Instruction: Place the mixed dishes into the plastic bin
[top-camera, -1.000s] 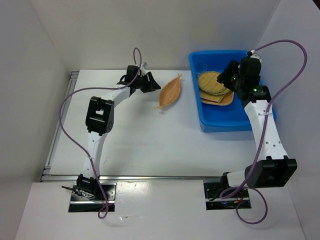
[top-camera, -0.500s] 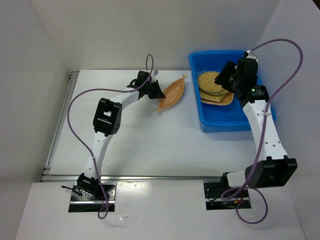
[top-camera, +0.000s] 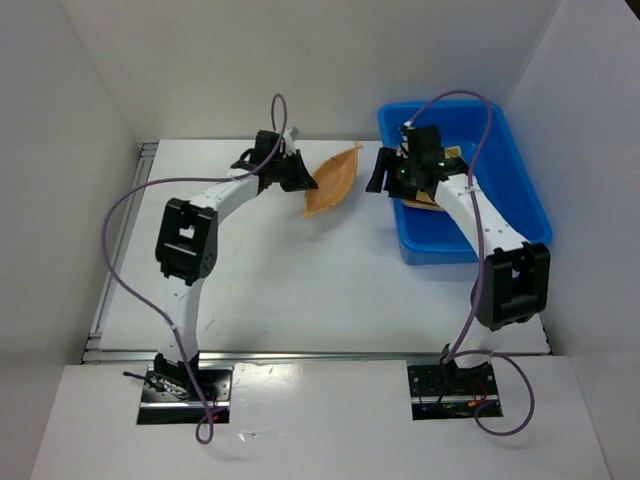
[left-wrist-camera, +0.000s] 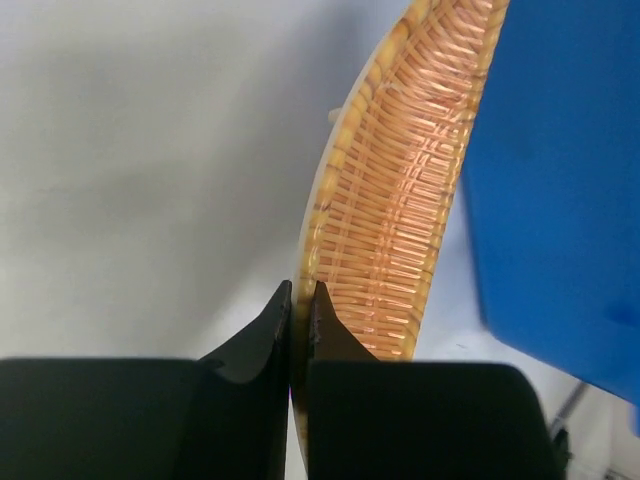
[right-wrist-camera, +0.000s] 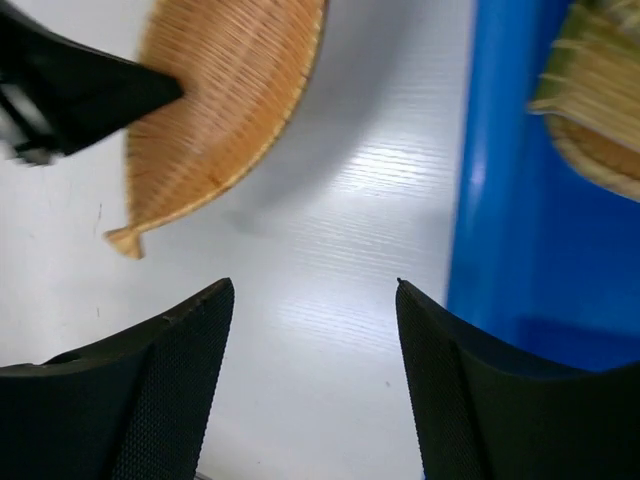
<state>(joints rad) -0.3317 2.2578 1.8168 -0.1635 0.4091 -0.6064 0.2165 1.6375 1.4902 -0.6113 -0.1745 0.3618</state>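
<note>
- One leaf-shaped woven tray (top-camera: 333, 180).
- One blue plastic bin (top-camera: 518, 200).
- At least two stacked woven trays (right-wrist-camera: 592, 100) (the right arm hides most of the pile from above).
- Two grippers: left gripper (left-wrist-camera: 300, 297), right gripper (right-wrist-camera: 315, 295).
- Two purple cables (top-camera: 125, 215).

The leaf-shaped tray (top-camera: 333, 181) is orange-tan, finely woven in criss-cross strips with a paler rim. The plastic bin (top-camera: 450, 245) is bright blue, the table (top-camera: 300, 280) white with faint grain. The arms (top-camera: 490, 232) are white with black joints.
</note>
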